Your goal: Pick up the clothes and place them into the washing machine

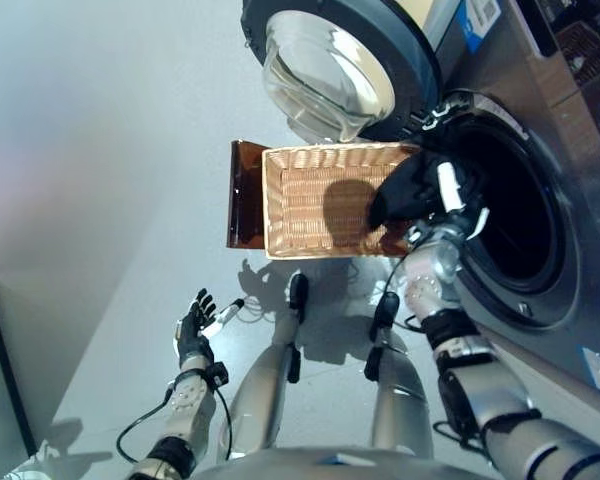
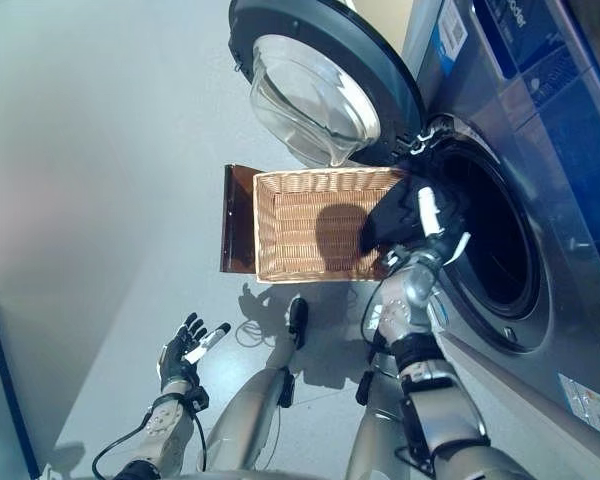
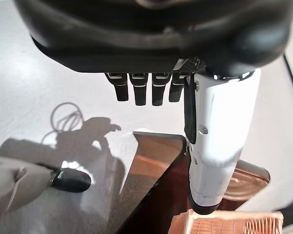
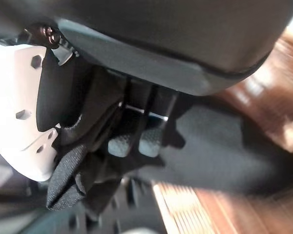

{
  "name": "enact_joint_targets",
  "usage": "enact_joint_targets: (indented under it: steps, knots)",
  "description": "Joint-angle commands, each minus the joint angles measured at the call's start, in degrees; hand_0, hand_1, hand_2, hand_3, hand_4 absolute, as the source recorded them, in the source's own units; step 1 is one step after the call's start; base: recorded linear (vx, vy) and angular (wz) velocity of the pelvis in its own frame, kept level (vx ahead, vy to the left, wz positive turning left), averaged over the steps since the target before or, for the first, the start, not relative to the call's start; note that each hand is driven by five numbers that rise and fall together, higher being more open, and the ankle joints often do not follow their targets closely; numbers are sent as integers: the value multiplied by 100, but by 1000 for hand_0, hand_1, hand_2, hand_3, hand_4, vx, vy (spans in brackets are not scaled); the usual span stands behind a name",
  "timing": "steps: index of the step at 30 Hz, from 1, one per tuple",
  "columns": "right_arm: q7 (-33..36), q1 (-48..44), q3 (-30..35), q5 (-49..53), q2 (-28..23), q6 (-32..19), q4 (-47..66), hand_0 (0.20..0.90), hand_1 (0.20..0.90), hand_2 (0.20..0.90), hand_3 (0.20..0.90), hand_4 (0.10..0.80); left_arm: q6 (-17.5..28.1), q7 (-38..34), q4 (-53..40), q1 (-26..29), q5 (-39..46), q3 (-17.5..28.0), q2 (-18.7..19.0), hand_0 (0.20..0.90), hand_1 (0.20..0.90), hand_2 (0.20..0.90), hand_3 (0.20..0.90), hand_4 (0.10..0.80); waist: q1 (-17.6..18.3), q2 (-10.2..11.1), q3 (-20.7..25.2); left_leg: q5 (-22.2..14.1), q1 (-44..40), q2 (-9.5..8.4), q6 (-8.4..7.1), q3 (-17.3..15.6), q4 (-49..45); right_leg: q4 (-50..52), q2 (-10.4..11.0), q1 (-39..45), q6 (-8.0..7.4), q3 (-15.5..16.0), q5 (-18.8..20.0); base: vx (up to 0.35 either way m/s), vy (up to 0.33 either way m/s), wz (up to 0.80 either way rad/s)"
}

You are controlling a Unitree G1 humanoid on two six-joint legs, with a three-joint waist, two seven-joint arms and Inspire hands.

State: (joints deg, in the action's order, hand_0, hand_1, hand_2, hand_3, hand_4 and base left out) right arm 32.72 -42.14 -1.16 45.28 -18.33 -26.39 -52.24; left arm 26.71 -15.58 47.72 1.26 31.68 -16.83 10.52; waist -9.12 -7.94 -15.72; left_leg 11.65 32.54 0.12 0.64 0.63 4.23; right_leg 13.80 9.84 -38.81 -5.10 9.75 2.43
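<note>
Grey steel fronts the washing machine (image 1: 570, 200), the biggest thing here, standing to the robot's right with its dark drum mouth (image 1: 510, 215) exposed. Its round door (image 1: 330, 70) with the glass bowl is swung fully open, away from the drum, so nothing blocks the way in.

Next in size is the wicker basket (image 1: 310, 205), raised off the floor (image 1: 100, 150) just beside the drum opening, one end nearly at the rim; that closeness looks deliberate, keeping the carry from basket to drum short. It sits on a brown stand whose edge sticks out on the side away from the machine. The woven bottom that shows is bare.

The black garment (image 1: 405, 195) hangs over the basket's machine-side end, right at the lip of the drum, not yet inside. The right hand (image 1: 445, 195) has it: in the right wrist view the fingers (image 4: 129, 144) and white-covered thumb are curled around a bunched fold of the dark cloth (image 4: 71, 178). Held this way, the bundle should stay together while going through the opening.

The left hand (image 1: 193, 330) hovers high over the floor, well apart from the basket, fingers straight and holding nothing.
</note>
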Motion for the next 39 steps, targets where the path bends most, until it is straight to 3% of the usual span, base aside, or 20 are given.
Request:
enact_joint_targets:
  steps: [1,6,13,17,18,20,26,34,39]
  knots:
    - [-61,-579,-534,-179,-741,-95,49,200,200,200,200,300,251,-331,-231,-5,-155,-46,395,900,900,900,900,800,-152,14,-44,-526,-6,-53,-344,-139,-353,-971,-14,527,-33,-185,396,-1,-7,-6]
    - [-112,-276,-553,-57,-427,-93,123,200,200,200,200,300,224,-408,-23,128,-143,-91,349,900,900,900,900,800,-83,60,-70,-511,-45,-50,-354,-156,-272,-1023,-54,544,-32,-198,397,16,-15,-7]
    - [25,-175,-343,27,-322,-250,20,200,200,200,200,300,307,-448,-187,65,-157,-10,332,900,900,900,900,800,-92,-42,-14,-522,-33,-76,-358,-126,-258,-1062,-47,551,-22,-181,381,0,0,0]
    - [265,-746,-60,17,-664,-358,-297,200,200,200,200,300,375,-412,-519,-90,-223,-2,413,900,900,900,900,800,-208,-174,-12,-536,123,-108,-360,-110,-323,-1019,-11,383,-21,-201,384,-16,18,0]
    - [425,-1257,43,2,-1059,-350,-703,200,200,200,200,300,399,-359,-564,-160,-255,-53,470,900,900,900,900,800,-321,-276,-13,-513,240,-115,-358,-107,-303,-1023,18,258,-33,-206,405,-34,50,2]
    - [499,-1528,94,89,-1348,-336,-1013,200,200,200,200,300,391,-327,-577,-118,-277,-147,482,900,900,900,900,800,-369,-339,-14,-487,289,-104,-364,-123,-250,-1014,21,156,-43,-212,418,-18,50,0]
    - [346,-1527,-119,-1,-1533,-135,-1296,200,200,200,200,300,321,-329,-480,-26,-259,-274,428,900,900,900,900,800,-359,-364,-20,-433,284,-115,-379,-163,-158,-1002,2,125,-38,-269,425,14,17,3]
    - [-56,-923,-425,78,-769,-61,-1113,200,200,200,200,300,333,-343,-208,231,-124,-235,386,900,900,900,900,800,-206,-177,-43,-479,251,-114,-362,-192,-203,-1093,-35,203,-22,-273,489,4,-6,0]
    - [-226,-385,-829,-415,-429,232,-889,200,200,200,200,300,303,-324,63,336,-120,-49,377,900,900,900,900,800,-75,36,-77,-478,242,-92,-365,-150,-257,-1175,-63,315,-31,-201,526,-13,-48,-1]
